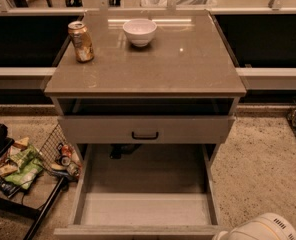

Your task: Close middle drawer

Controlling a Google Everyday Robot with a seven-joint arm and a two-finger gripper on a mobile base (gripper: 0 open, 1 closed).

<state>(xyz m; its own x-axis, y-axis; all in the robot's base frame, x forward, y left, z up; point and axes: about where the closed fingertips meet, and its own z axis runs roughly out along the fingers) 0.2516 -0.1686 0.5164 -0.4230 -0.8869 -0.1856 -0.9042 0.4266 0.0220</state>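
The cabinet (145,79) has three levels. The top drawer (145,129), with a black bar handle, stands slightly pulled out. Below it the middle drawer (145,206) is pulled far out toward me; it is a wide shallow box with a dark object at the back and its front (138,230) lies at the bottom edge of the camera view. The lowest drawer is hidden under it. My gripper is out of view. Only a white rounded part of my arm (263,229) shows at the bottom right, just right of the open drawer's front corner.
A drink can (81,41) and a white bowl (140,32) stand on the cabinet top. A wire basket with snack packets (23,166) sits on the floor at the left. Speckled floor (260,169) lies to the right. A counter ledge (273,76) runs behind.
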